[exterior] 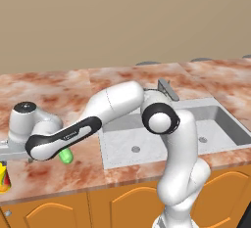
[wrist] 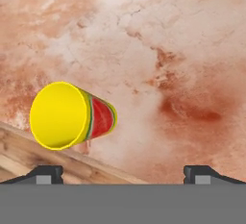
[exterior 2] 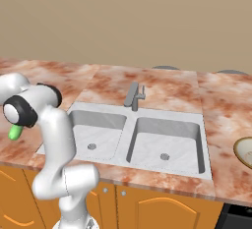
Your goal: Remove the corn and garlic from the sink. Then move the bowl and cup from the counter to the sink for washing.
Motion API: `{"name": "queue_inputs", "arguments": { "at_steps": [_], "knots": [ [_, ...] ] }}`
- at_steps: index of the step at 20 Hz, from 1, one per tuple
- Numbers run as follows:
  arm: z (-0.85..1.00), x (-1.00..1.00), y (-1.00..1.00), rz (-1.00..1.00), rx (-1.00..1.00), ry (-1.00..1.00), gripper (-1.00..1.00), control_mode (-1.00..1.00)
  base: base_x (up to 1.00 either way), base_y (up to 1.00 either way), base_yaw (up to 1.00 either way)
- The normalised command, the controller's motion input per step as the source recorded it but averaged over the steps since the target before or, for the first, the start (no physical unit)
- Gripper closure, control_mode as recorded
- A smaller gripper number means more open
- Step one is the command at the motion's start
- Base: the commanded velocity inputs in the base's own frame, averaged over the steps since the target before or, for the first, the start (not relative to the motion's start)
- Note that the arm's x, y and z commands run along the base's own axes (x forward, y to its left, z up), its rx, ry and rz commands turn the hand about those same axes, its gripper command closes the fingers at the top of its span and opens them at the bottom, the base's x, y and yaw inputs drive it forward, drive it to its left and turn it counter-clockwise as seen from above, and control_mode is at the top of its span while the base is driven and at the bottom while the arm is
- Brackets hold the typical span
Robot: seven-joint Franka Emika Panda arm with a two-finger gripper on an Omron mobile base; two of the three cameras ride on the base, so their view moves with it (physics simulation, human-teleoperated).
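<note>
Pincer [wrist: 123, 175] wide above cup [wrist: 72, 116]

Green corn [exterior 2: 15, 132] on counter [exterior 2: 162, 83] left of sink [exterior 2: 129, 147]

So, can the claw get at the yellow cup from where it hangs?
Probably yes. The claw is open above the counter, and the cup stands off to one side with nothing over it; a sideways shift is needed.
</note>
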Motion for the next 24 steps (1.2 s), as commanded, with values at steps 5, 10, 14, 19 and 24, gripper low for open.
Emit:
{"name": "queue_inputs", "arguments": {
  "at_steps": [5,10,14,19,24],
  "knots": [
    [0.00,0.04,0.14,-0.03,0.00,0.09,-1.00,-1.00,0.00,0.00,0.00],
    [-0.08,0.10,0.06,-0.05,0.00,0.07,-1.00,-1.00,0.00,0.00,0.00],
    [-0.13,0.04,0.03,-0.03,0.00,0.01,-1.00,-1.00,0.00,0.00,0.00],
    [-0.13,0.00,0.10,-0.01,0.00,0.00,-1.00,-1.00,0.00,0.00,0.00],
    [-0.12,0.00,0.12,-0.01,0.00,0.00,-1.00,-1.00,0.00,0.00,0.00]
  ]
}}
